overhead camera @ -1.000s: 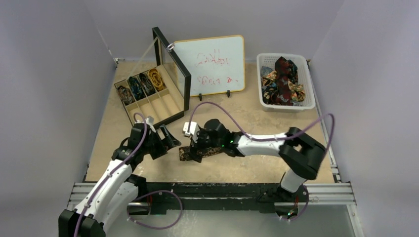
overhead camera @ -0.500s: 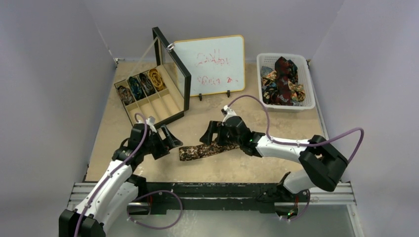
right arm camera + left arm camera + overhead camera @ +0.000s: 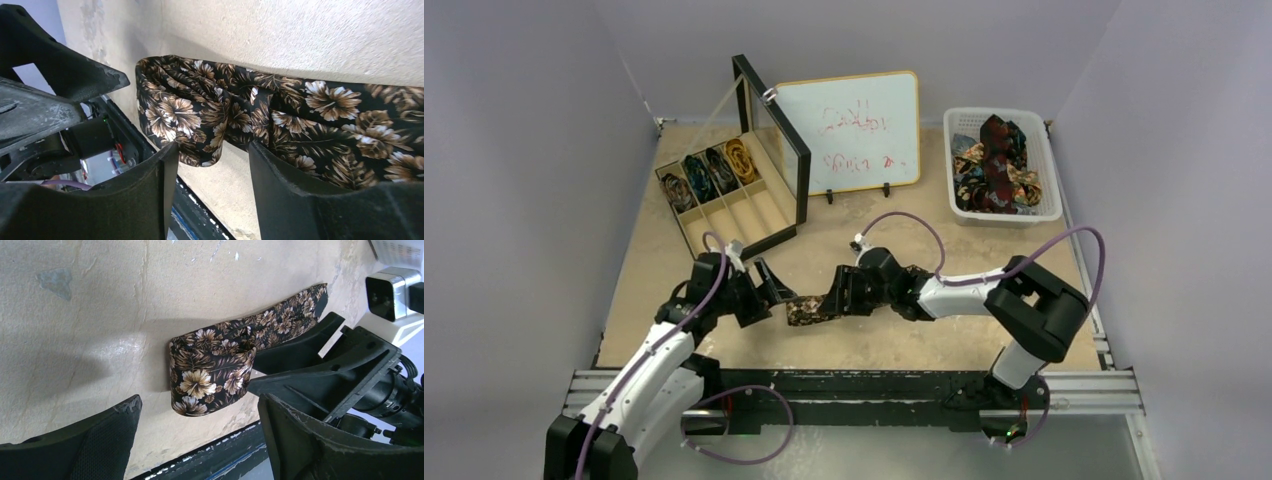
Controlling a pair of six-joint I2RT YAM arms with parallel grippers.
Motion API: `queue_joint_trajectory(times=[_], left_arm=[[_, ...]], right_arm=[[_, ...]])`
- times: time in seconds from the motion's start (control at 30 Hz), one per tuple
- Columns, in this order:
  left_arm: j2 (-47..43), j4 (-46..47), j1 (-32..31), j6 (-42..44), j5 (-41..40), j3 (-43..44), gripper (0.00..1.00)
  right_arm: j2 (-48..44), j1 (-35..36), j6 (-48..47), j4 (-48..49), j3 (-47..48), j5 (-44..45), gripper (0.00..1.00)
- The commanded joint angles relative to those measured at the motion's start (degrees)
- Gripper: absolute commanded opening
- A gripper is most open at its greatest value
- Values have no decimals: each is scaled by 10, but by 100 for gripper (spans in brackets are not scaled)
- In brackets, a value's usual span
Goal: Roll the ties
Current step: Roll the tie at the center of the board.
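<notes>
Top view: a dark brown necktie with a tan floral print [image 3: 816, 307] lies flat on the beige table [image 3: 904, 340], near the front edge, between the two arms. The left gripper [image 3: 774, 290] sits at its left end with jaws spread; the right gripper [image 3: 842, 293] is down over the strip just right of that end. Far left, a black-framed wooden divider box [image 3: 724, 195] holds coiled ties; far right, a white plastic basket [image 3: 1046, 170] holds loose ones. A small whiteboard [image 3: 849, 130] stands between them.

Left wrist view: the tie's [image 3: 215, 370] left end is folded over, and the rest trails away to the far right. The left gripper's fingers [image 3: 90, 445] stand wide apart, nothing between them.

Right wrist view: the right gripper's fingers [image 3: 150, 200] straddle the tie [image 3: 240, 120] beside the fold, still with a gap; whether they pinch the fabric I cannot tell.

Step, as I judge it: rolling this tie, only a fold made. The next move calls for one gripper pinning the fold while the other turns it along the strip, keeping it tight.
</notes>
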Motion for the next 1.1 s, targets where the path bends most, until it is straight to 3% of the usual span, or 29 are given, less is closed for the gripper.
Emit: queue_joint_trajectory(times=[0.0,0.23,0.43,0.73,1.07], left_arm=[[8,22,3,5,20,-9,84],[13,38,3,9,30,-19,84],[11,52,3,5,43,-31,84],[12,63,3,1,52,-41,81],[22,81,3,1,69,-48,78]], right_arm=[[21,4,10,-15,41,-20,55],[18,3,3,-35,56,-22,54],[11,2,1,-43,58,-9,59],[37,-9,-19,-49,76,-13,41],[64,-15,-27,-50,84,-25,32]])
